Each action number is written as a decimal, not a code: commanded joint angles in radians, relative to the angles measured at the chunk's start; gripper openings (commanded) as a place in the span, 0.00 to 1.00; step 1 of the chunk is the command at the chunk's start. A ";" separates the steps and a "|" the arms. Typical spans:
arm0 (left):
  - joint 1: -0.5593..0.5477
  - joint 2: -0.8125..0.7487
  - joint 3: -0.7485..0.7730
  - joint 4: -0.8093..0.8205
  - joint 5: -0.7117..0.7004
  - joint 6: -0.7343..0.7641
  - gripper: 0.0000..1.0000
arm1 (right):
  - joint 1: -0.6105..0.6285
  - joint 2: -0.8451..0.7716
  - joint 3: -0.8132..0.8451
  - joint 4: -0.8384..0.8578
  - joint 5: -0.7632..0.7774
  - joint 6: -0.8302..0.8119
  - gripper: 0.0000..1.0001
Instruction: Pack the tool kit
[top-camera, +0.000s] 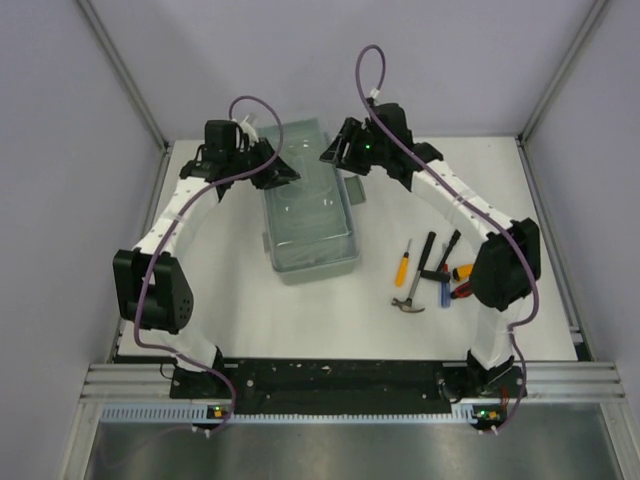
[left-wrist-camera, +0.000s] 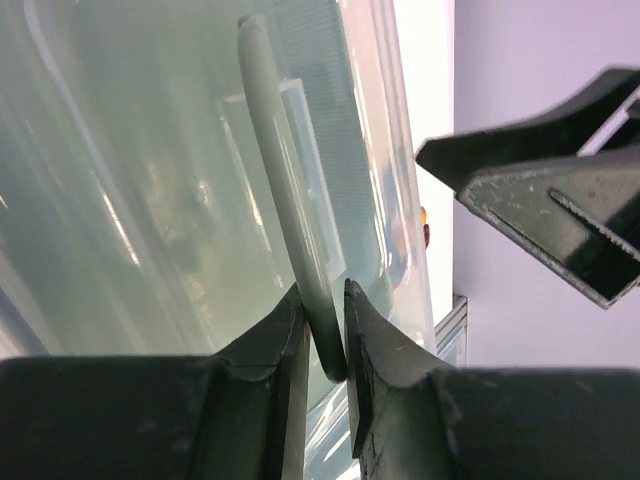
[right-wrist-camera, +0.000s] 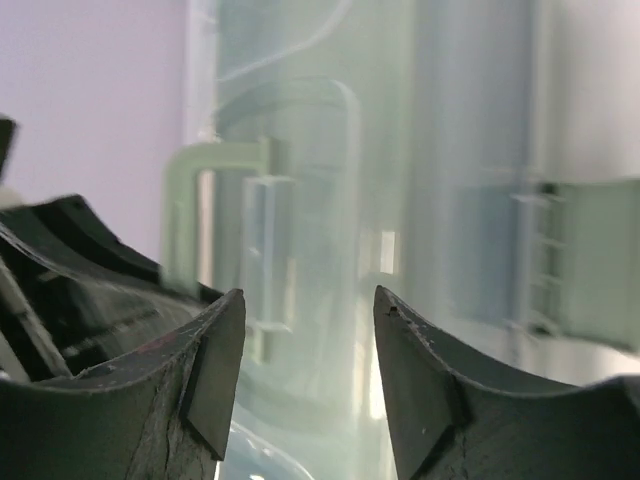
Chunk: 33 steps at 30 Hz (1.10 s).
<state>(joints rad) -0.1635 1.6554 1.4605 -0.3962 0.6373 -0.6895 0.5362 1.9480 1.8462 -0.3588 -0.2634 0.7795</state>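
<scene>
The translucent pale-green tool box (top-camera: 312, 235) stands in the middle of the table, its lid (top-camera: 300, 140) still on. My left gripper (top-camera: 277, 172) is shut on the lid's pale-green handle (left-wrist-camera: 275, 160), which runs up between its fingertips (left-wrist-camera: 325, 320). My right gripper (top-camera: 335, 155) is open and empty beside the lid's right edge. In the right wrist view its jaws (right-wrist-camera: 310, 320) stand apart in front of the blurred lid and handle (right-wrist-camera: 210, 160). The loose tools lie right of the box: an orange-handled screwdriver (top-camera: 402, 263), a hammer (top-camera: 410, 301), and black, blue and red-orange tools (top-camera: 448, 270).
The right gripper's black fingers (left-wrist-camera: 560, 210) show in the left wrist view, close to the lid's right side. A green latch (right-wrist-camera: 590, 260) sits on the box at the right of the right wrist view. Purple walls and a metal frame surround the white table (top-camera: 230, 320).
</scene>
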 joint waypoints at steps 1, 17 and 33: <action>0.002 0.003 0.176 0.039 -0.010 0.044 0.00 | -0.061 -0.167 -0.131 -0.080 0.210 -0.121 0.55; 0.004 -0.019 0.347 0.145 -0.013 -0.062 0.00 | -0.058 -0.196 -0.357 -0.072 0.128 -0.276 0.57; 0.016 -0.020 0.359 0.099 -0.077 -0.004 0.00 | 0.038 -0.109 -0.363 -0.183 0.205 -0.212 0.31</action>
<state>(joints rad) -0.1539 1.7073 1.7245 -0.4839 0.5304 -0.6968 0.5461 1.8294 1.4857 -0.5323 -0.0895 0.5495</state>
